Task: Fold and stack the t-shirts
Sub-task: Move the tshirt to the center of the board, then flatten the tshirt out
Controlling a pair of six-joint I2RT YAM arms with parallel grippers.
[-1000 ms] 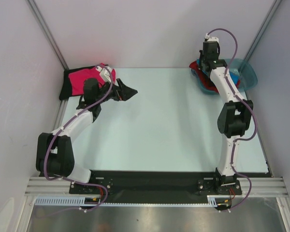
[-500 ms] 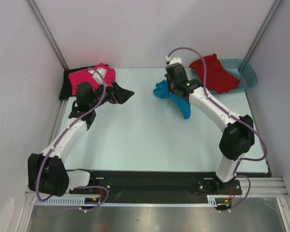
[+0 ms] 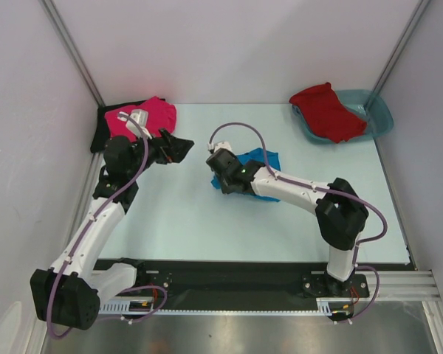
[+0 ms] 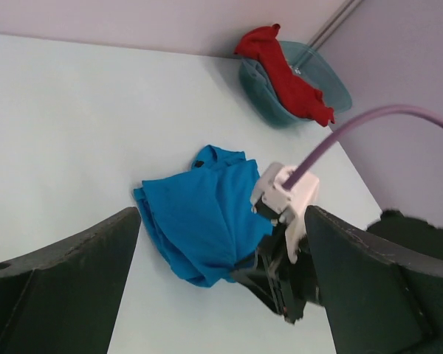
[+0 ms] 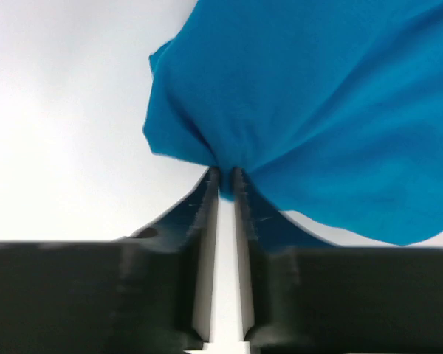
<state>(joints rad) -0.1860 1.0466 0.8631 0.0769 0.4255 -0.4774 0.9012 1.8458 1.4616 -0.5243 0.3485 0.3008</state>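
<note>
Pale mint bench point(image 3: 207, 228) boxed in by plain grey walls, with a black strip along the near edge where both arm bases sit. Bright blue cloth t-shirt point(image 3: 257, 162) lies bunched and crumpled around mid-bench, slightly toward the far side, not spread flat. Right gripper point(image 3: 225, 181) is low over the bench at the shirt's near-left edge. The right wrist view shows its jaws almost closed, only a thin slit between them, pinching a fold of the blue cloth at the tips, with the rest of the shirt spilling away ahead of the fingers. In the left wrist view the same gripper appears at the shirt's right edge, the cloth spread out to its left in that view. Left gripper point(image 3: 181, 146) has its jaws spread wide and holds nothing. It is over the bench left of the blue shirt and clearly apart from it, with the jaws aimed that way. Red cloth t-shirt point(image 3: 326, 112) is draped over the rim of a translucent teal plastic tub point(image 3: 380, 118) in the far-right corner. Hot pink cloth t-shirt point(image 3: 153, 114) lies on top of a black cloth t-shirt point(image 3: 103, 118) in the far-left corner, behind the left arm.
</note>
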